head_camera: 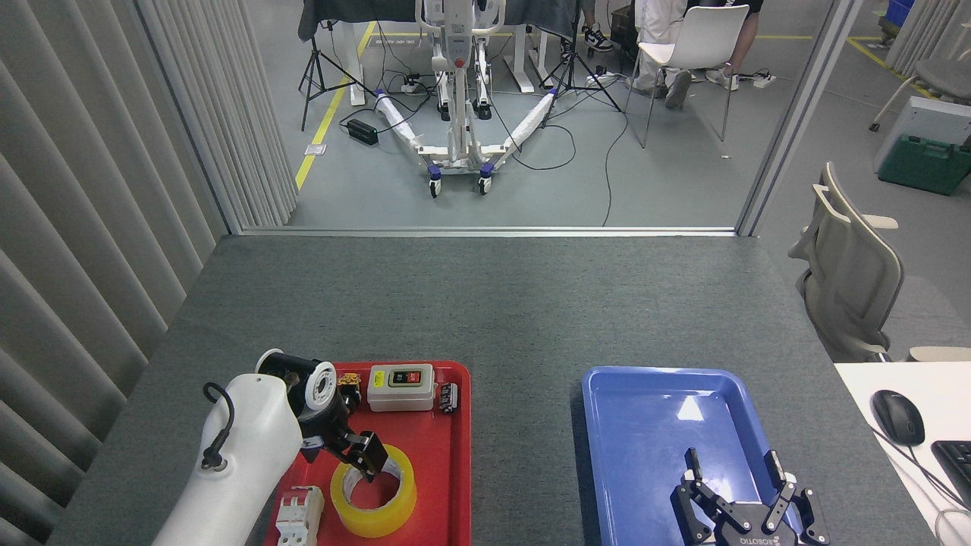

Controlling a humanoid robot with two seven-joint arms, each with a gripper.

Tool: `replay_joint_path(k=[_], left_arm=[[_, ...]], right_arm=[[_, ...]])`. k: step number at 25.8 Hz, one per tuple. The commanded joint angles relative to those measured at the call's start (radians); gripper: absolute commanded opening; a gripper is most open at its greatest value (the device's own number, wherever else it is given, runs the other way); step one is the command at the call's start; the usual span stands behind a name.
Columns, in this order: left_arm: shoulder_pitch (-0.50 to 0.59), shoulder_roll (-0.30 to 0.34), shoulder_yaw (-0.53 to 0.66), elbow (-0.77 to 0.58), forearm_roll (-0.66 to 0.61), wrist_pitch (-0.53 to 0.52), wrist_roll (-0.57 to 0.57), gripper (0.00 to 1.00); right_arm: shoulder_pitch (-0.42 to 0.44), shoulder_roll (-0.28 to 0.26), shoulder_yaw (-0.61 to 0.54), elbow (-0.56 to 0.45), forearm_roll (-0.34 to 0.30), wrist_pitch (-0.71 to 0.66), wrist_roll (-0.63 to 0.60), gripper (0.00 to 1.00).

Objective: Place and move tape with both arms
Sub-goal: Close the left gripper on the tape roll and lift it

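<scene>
**Left gripper at the tape in the red tray**

From our head view, we are looking down at the tape (373,491), lying flat in the red tray (447,485). Our left gripper (366,459) is reaching into the roll's far rim; we cannot tell whether it is clenched. Our right gripper (734,474) is hovering over the blue tray (652,409), fingers spread, grasping nothing.

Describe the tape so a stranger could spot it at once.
On the grey table are two trays; look in the red tray on the left, at its near end. The tape lies flat there, beside a small white breaker, with the left gripper at its far rim. It is the only yellow ring, with a white core.
</scene>
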State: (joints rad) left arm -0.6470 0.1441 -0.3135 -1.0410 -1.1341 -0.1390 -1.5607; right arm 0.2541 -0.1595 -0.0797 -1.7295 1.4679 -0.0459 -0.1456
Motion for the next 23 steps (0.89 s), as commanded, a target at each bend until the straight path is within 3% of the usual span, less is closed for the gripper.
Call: replay_joint_path(k=[1, 4, 7, 11, 13, 15, 17, 18, 19, 23], left_arm=[[0.000, -0.009, -0.002, 0.056, 0.002, 0.004, 0.103, 0.99], [0.000, -0.009, -0.002, 0.087, 0.002, 0.010, 0.143, 0.97], [0.000, -0.005, -0.004, 0.099, -0.004, 0.013, 0.145, 0.84], [0.001, -0.005, -0.009, 0.111, -0.016, 0.012, 0.145, 0.83], [0.001, -0.005, -0.010, 0.111, -0.016, 0.012, 0.143, 0.72], [0.003, -0.003, -0.010, 0.119, -0.016, 0.012, 0.140, 0.54], [0.006, -0.005, -0.012, 0.124, -0.018, 0.002, 0.137, 0.19], [0.009, -0.003, -0.019, 0.124, -0.018, -0.001, 0.139, 0.06], [0.009, -0.003, -0.033, 0.119, -0.016, -0.004, 0.137, 0.00], [0.010, -0.003, -0.044, 0.096, -0.013, -0.008, 0.142, 0.00]], right_arm=[[0.001, 0.000, -0.002, -0.013, 0.000, 0.000, 0.000, 1.00], [0.001, 0.000, -0.002, -0.015, 0.000, 0.000, 0.000, 1.00], [0.001, -0.002, -0.003, -0.015, 0.000, 0.000, 0.000, 1.00], [-0.001, -0.002, -0.003, -0.015, 0.000, 0.000, 0.000, 1.00], [-0.002, -0.002, -0.003, -0.015, 0.000, 0.000, 0.000, 1.00], [-0.002, 0.000, -0.003, -0.015, 0.000, 0.000, 0.000, 1.00], [-0.009, 0.001, -0.005, -0.015, 0.000, 0.000, 0.000, 1.00], [-0.013, 0.001, -0.005, -0.013, 0.000, 0.000, 0.000, 1.00], [-0.018, 0.000, -0.005, -0.013, 0.000, 0.000, 0.000, 1.00], [-0.018, -0.005, -0.008, -0.013, 0.000, 0.000, 0.000, 1.00]])
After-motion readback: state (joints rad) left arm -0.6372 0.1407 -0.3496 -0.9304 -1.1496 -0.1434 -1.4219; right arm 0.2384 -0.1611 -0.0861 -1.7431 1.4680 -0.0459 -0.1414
